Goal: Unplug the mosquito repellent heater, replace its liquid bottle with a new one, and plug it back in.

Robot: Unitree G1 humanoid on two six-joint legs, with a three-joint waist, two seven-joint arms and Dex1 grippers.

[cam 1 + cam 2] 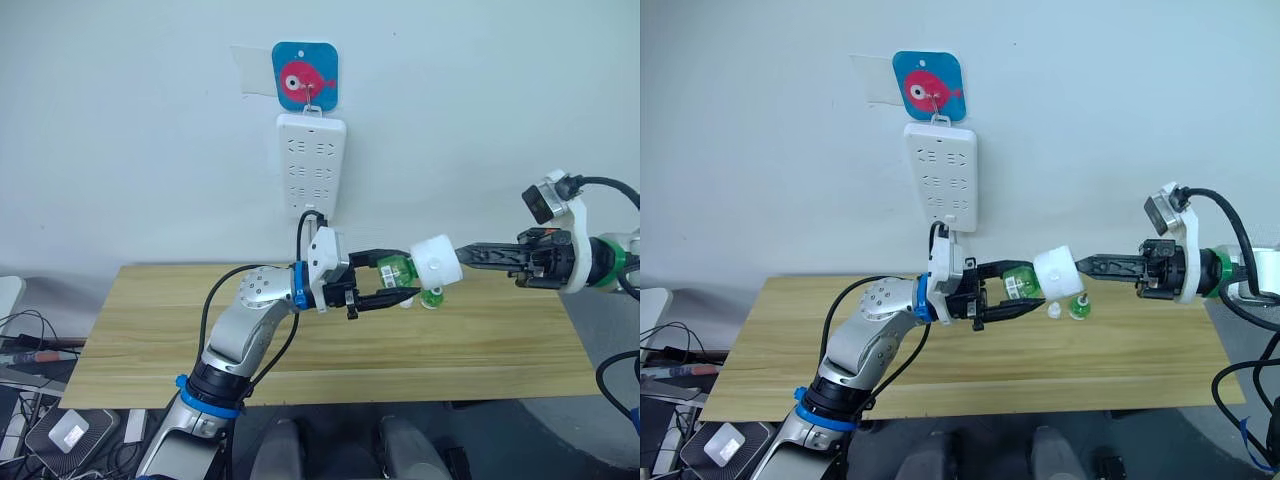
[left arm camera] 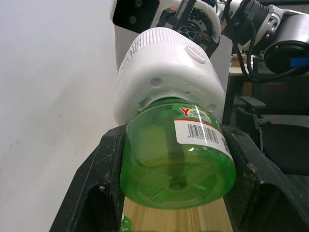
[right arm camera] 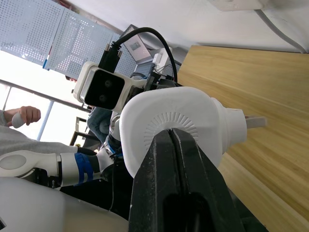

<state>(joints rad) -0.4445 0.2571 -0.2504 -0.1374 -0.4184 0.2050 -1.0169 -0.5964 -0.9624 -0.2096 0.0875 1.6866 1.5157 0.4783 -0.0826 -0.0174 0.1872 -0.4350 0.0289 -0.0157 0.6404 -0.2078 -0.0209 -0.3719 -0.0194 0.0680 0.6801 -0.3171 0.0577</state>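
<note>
Only left fingers clamp, on green bottle (image 1: 397, 270); right (image 1: 462, 256) shut empty at heater (image 1: 437, 262)

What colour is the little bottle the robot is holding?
Clear green bottle, with a barcode label; the left wrist view shows it best.

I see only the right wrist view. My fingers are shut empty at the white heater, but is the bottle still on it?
Observer: Yes. A green bottle sits in the heater, seen from the left wrist.
Operator: Does the left gripper hold that bottle?
Observer: Yes, the left gripper has one of its fingers on each side of it.
Operator: Is the new bottle ready?
Observer: A small green bottle stands on the table, below the heater, with a white cap beside it.
Operator: Is the power strip free?
Observer: The power strip hangs on the wall with nothing plugged in.
</note>
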